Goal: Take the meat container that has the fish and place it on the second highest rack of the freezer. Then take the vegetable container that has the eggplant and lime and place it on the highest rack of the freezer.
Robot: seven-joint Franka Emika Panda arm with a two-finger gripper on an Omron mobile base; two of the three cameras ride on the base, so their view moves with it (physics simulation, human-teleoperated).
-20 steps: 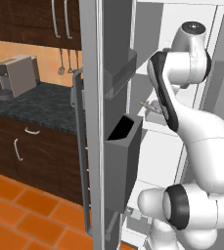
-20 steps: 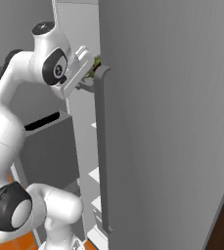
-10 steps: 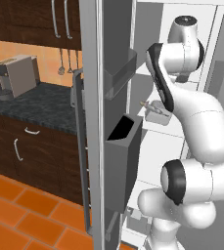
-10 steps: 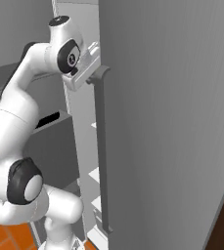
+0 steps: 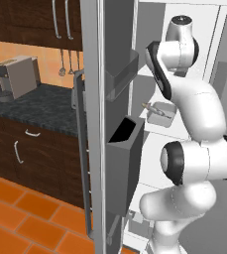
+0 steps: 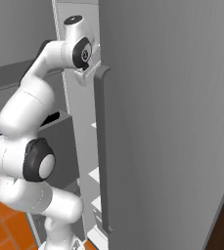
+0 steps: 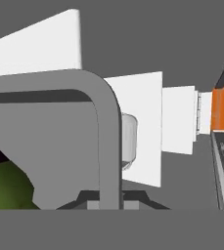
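Freezer [image 5: 116, 124]: tall, smooth silver-grey; door open, white shelves inside
Container [image 7: 45, 146]: grey, rounded rim; pinched by gripper [image 7: 103, 199] high inside freezer
Lime [image 7: 6, 188]: yellow-green, inside container

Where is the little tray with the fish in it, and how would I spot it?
Look into the tall silver-grey freezer with its door swung open, at the white shelves behind the white robot arm. Partway up sits a small pale grey tray with a slender tan fish poking over its left rim. The dark grey door bins nearby are bigger and darker.
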